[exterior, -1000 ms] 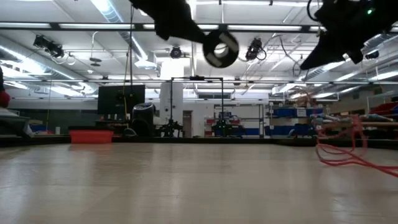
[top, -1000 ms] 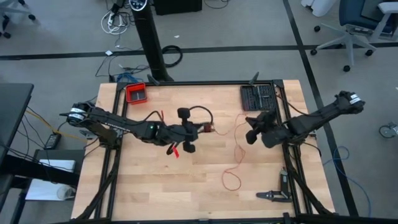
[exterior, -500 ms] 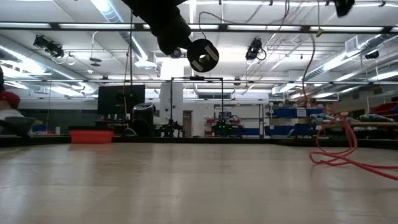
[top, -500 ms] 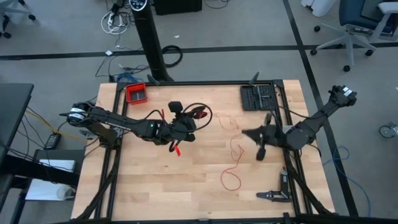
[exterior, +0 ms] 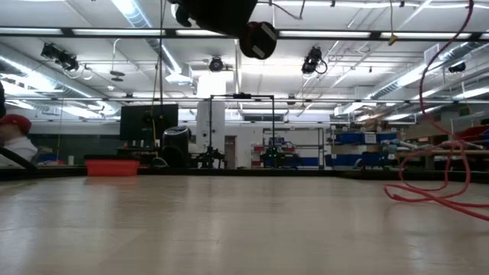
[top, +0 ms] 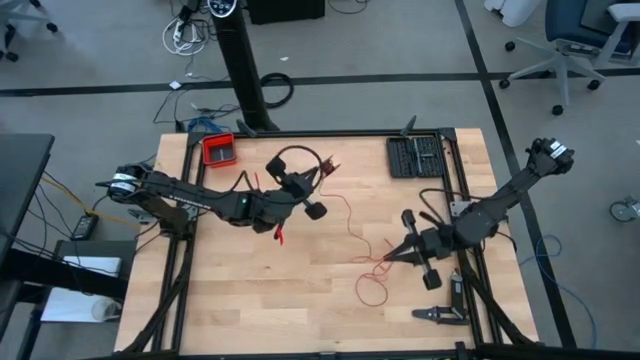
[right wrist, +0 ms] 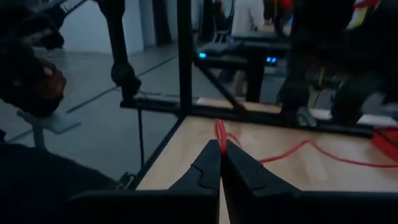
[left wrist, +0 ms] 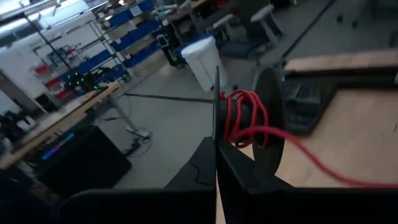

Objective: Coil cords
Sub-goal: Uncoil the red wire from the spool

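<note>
Over the middle of the wooden table, the left gripper is up in the air, jaws pressed together on a black spool, and you can see several turns of the one thin red cord wound around its hub in the left wrist view. From that spool the cord runs out across the boards toward the right side, loose and wavy, and ends in a small open loop near the front edge. Up high on the right, the right gripper has its two fingers closed, pinching that same red cord right at the tips, well above the tabletop. Two arms, one cord strung between them. At the back of the table sit one red tray on the left and one black slotted tray on the right. One pair of pliers lies near the front right corner, well apart from both grippers.
</note>
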